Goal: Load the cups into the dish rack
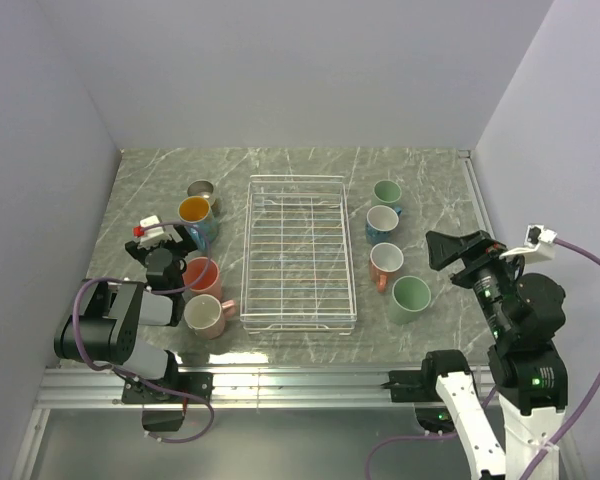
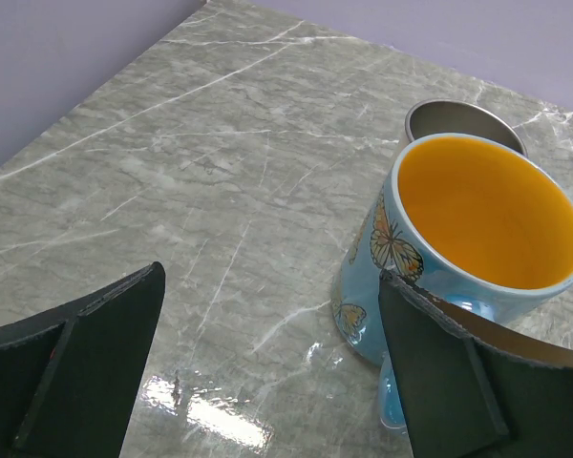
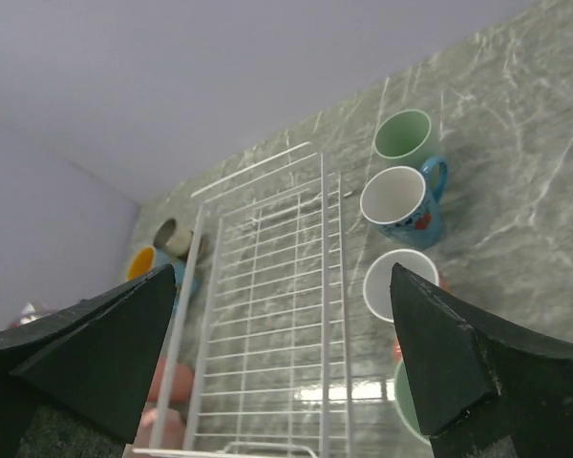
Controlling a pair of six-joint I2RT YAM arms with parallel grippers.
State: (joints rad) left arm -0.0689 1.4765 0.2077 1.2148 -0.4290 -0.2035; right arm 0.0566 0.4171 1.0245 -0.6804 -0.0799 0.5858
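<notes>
Left gripper spread beside upright orange-lined cup

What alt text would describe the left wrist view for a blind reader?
A blue butterfly mug with an orange inside stands on a marble table, close beside the open left gripper. A grey metal cup stands behind it.

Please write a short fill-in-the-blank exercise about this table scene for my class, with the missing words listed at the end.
The dish rack is completely ___.
To the right of the rack stand ___ cups.
The butterfly mug is coloured ___ inside.
The left gripper has its jaws ___.
Missing words: empty; four; orange; open.
</notes>
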